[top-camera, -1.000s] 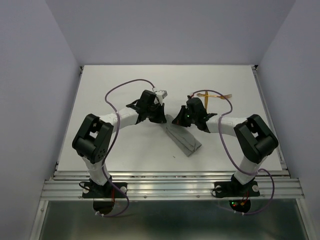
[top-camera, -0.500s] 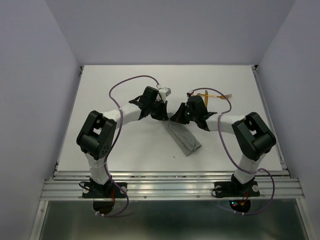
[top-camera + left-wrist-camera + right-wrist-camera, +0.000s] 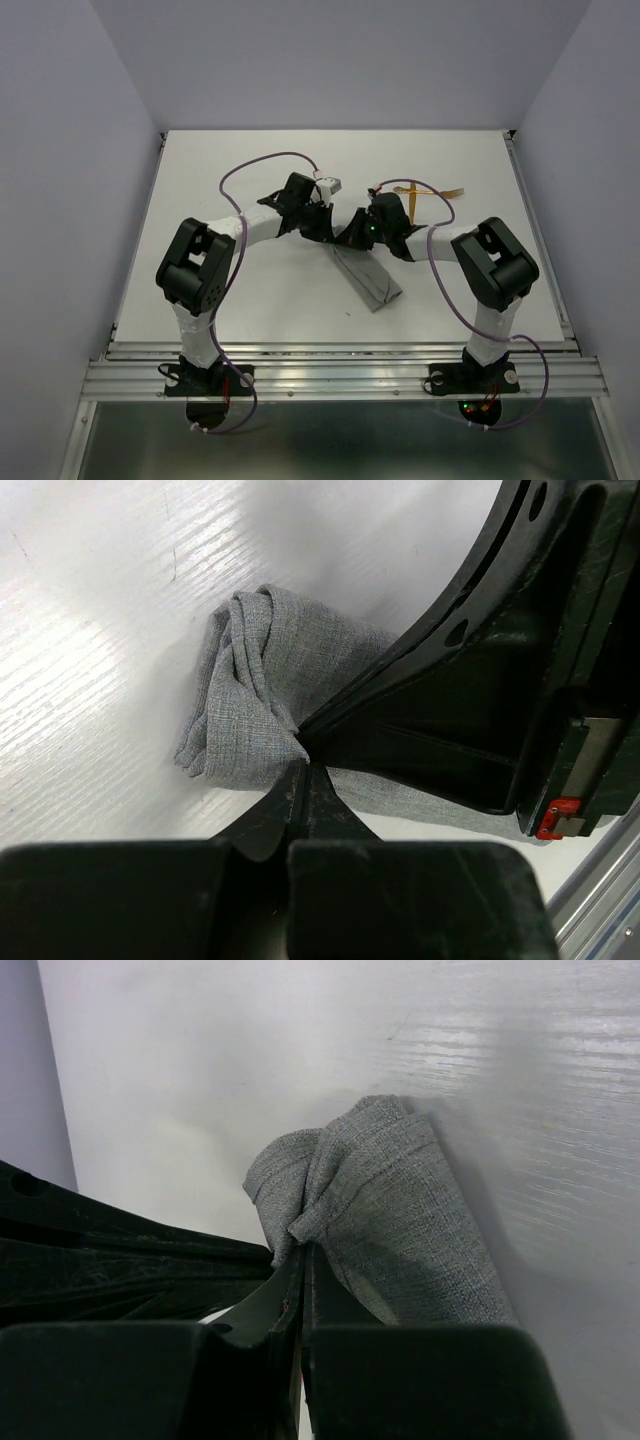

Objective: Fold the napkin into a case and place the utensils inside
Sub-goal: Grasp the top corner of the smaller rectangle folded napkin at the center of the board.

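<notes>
The grey napkin (image 3: 368,278) lies folded into a narrow strip that runs diagonally across the table's middle. Its far end is bunched up between the two grippers. My left gripper (image 3: 330,233) is shut and pinches a corner of that bunched end, the napkin (image 3: 250,680) fanning out from the gripper's (image 3: 303,767) tips. My right gripper (image 3: 352,236) faces it closely, also shut, with a fold of the napkin (image 3: 400,1220) pinched at the gripper's (image 3: 303,1250) tips. The golden utensils (image 3: 420,192) lie crossed on the table behind the right gripper, partly hidden by its cable.
The white table (image 3: 250,160) ends in a metal rail (image 3: 340,350) at the near edge; grey walls stand on three sides. Purple cables (image 3: 262,165) loop above both wrists. The right gripper's black body (image 3: 480,680) fills the right of the left wrist view.
The left gripper has hardly moved and the right gripper has moved slightly left; they still almost touch. The napkin's far end is still bunched up between them.
</notes>
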